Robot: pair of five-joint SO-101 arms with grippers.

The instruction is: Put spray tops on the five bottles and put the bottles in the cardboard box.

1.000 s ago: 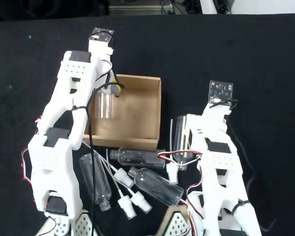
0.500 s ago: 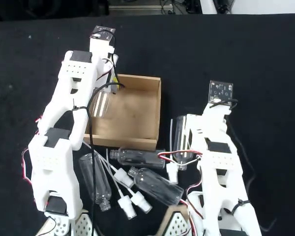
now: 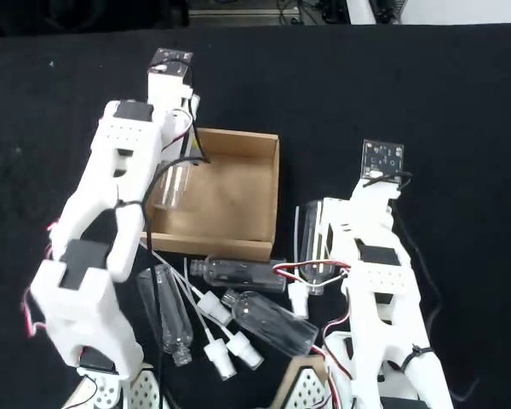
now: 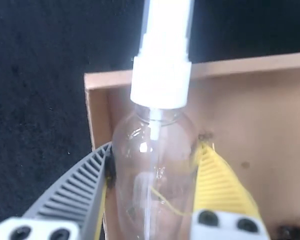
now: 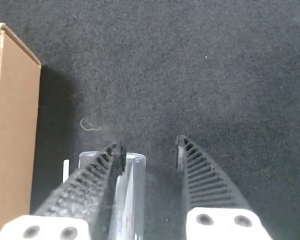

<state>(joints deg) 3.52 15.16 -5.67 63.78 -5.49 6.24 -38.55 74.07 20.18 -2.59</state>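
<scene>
My left gripper [image 4: 152, 150] is shut on a clear bottle [image 4: 152, 165] that carries a white spray top [image 4: 162, 75]. It holds the bottle tilted over the left far corner of the cardboard box [image 3: 238, 200]. In the high view this bottle [image 3: 172, 183] shows under the left arm. My right gripper [image 5: 150, 145] is open low over the black table, right of the box [image 5: 10, 100]. One of its fingers lies over another clear bottle [image 5: 130, 200], also seen at the box's right [image 3: 311, 243].
Three uncapped bottles lie in front of the box [image 3: 238, 271], [image 3: 268, 322], [image 3: 163, 311]. Loose spray tops with long tubes lie among them [image 3: 213, 307], [image 3: 220, 358], [image 3: 298, 298]. The black cloth spreads open at the far and right sides.
The left arm has risen a little. The right arm has kept still.
</scene>
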